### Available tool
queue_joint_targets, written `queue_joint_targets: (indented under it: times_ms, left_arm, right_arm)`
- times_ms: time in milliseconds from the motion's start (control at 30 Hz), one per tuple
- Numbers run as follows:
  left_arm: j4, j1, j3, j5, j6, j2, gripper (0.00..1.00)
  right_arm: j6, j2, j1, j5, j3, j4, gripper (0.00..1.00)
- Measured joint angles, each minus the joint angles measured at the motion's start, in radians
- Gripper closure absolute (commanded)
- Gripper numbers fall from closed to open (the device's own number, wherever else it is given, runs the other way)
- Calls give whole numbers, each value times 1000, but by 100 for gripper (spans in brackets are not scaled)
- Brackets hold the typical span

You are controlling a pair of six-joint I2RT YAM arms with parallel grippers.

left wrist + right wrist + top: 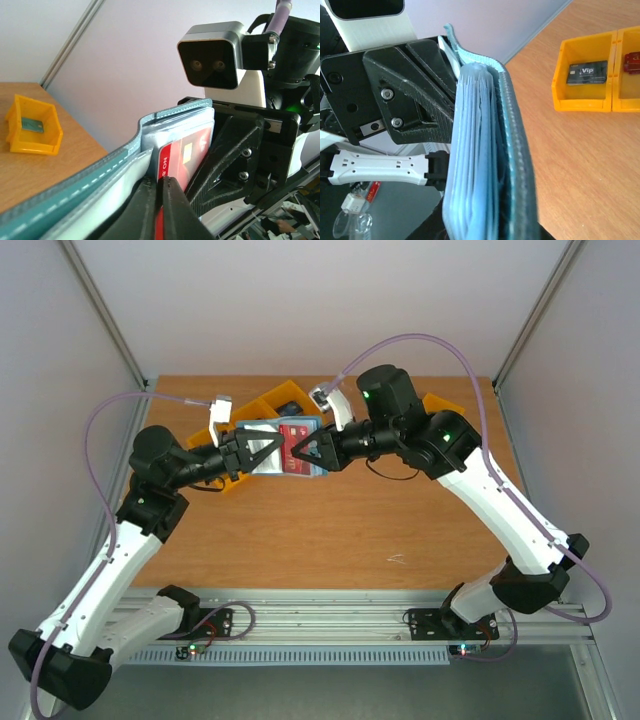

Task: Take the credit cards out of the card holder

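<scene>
Pinching the red credit card (186, 152) by its near edge, fingers (176, 212) of the left gripper (160, 182) clenched tight together on it. Card seated in a pale inner pocket of the card holder (90, 175). Holder's far side clamped by the right gripper (300, 450), jaws squeezed onto the teal cover. Wallet raised clear of the table (330, 530), between both wrists. Farther back on the wood, an orange bin (580, 102) with a dark credit card (587, 73) lying inside, touching a second bin (626, 102).
</scene>
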State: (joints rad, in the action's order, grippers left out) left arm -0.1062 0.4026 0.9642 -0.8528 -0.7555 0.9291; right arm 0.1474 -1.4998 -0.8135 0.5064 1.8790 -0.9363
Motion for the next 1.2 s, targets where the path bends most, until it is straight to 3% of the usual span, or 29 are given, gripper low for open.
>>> queue_joint_targets:
  times_ms: [100, 267, 433, 533, 800, 933, 1200]
  left_arm:
    - [-8, -5, -2, 5, 0, -1, 100]
    - [-8, -5, -14, -4, 2, -13, 100]
    - [-7, -2, -35, -48, 8, -33, 100]
    - [-8, -3, -46, -67, 6, -39, 100]
    - [-21, -10, -52, -126, 0, -46, 100]
    - [-33, -14, -52, -151, 0, -47, 100]
    - [-40, -22, -52, -194, 0, -53, 100]
  right_arm:
    - [-12, -8, 2, 2, 7, 0, 99]
    - [-12, 18, 10, 37, -40, 27, 80]
    - [0, 66, 29, 96, -142, 84, 70]
    - [11, 93, 32, 113, -191, 111, 71]
    - [25, 158, 39, 156, -268, 165, 88]
    - [39, 171, 40, 186, -274, 164, 90]
    - [63, 174, 51, 219, -274, 134, 69]
